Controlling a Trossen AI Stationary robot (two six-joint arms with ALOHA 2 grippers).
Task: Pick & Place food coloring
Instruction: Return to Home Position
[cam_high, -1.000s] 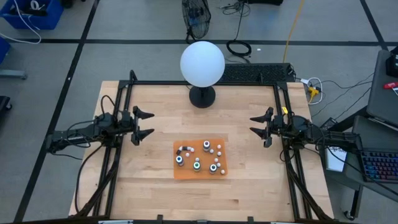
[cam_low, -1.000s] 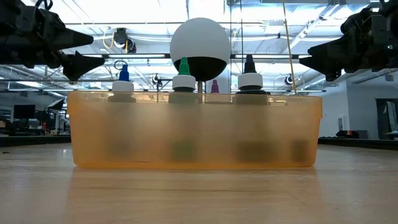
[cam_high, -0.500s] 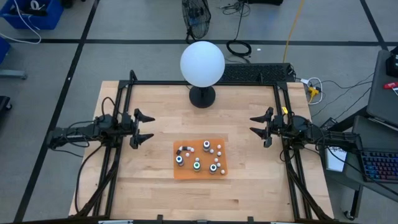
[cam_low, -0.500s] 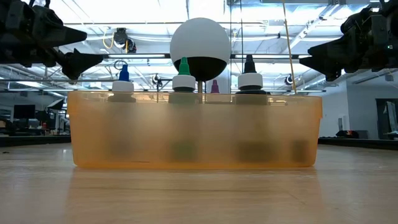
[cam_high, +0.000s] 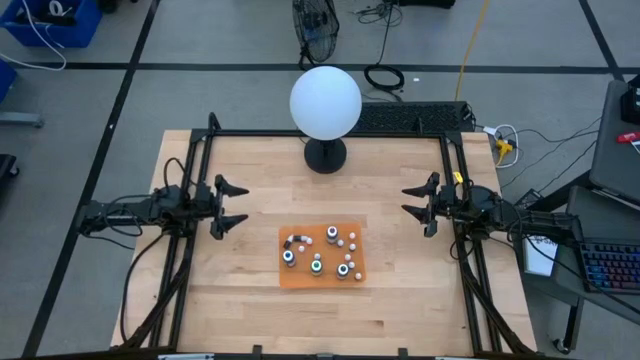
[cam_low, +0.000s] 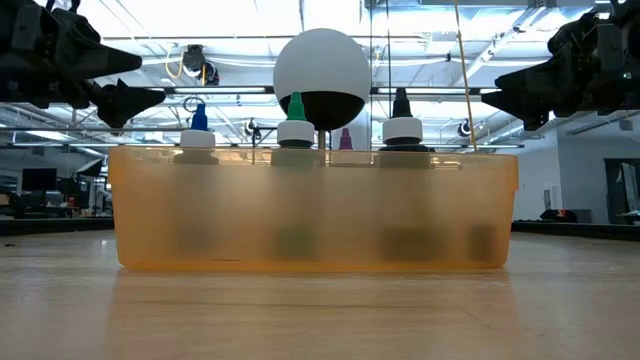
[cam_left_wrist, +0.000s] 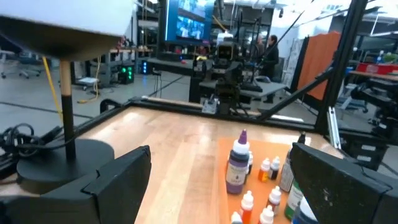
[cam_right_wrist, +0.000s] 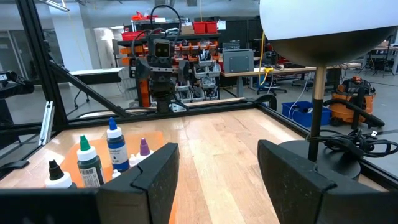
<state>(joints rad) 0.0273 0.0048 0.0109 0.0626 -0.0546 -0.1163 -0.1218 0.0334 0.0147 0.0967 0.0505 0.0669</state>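
Most of the food coloring bottles (cam_high: 318, 252) stand upright in a shallow orange tray (cam_high: 300, 278) at the table's middle, toward the near edge. In the low view, blue (cam_low: 198, 130), green (cam_low: 295, 120) and black (cam_low: 402, 120) tipped bottles rise above the tray wall (cam_low: 310, 210). My left gripper (cam_high: 241, 204) hovers open to the left of the tray, fingers pointing right. My right gripper (cam_high: 405, 200) hovers open to the tray's right and a little farther back, pointing left. The left wrist view shows a purple bottle (cam_left_wrist: 238, 163) ahead. The right wrist view shows blue (cam_right_wrist: 115, 146) and green (cam_right_wrist: 88, 163) ones.
A big white globe (cam_high: 325, 102) on a black base (cam_high: 325, 155) stands at the far middle of the table. A black frame (cam_high: 200, 170) runs along the left, far and right edges. Bare wood lies between each gripper and the tray.
My left gripper has shifted a little toward the table's near edge and stays open. The right gripper and the bottles have kept still.
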